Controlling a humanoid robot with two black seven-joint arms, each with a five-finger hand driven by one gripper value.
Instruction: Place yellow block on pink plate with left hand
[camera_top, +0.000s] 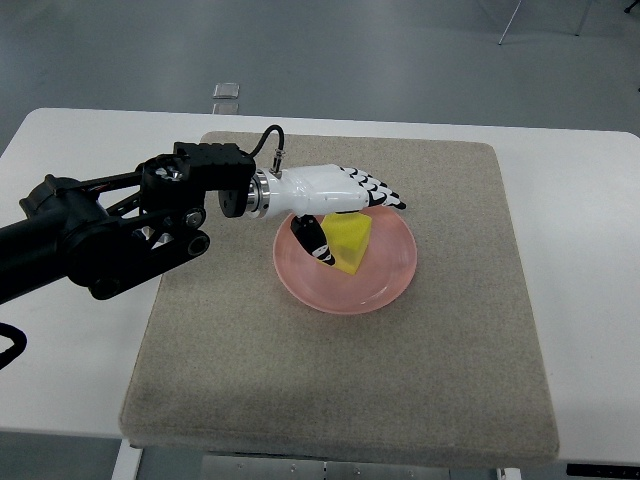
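Yellow foam block (351, 243) sits inside the round pink plate (392, 281), directly under my white left hand (335, 200), thumb against its left face and fingers (385, 191) stretched over its top, but the hand is open and the block released, withdrawal due next, right hand out of view.

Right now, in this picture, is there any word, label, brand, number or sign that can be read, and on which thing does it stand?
None can be read.
The left hand, yellow block, pink plate, grey mat and white table show no print.
The small clear object on the floor beyond the table is too small to tell.
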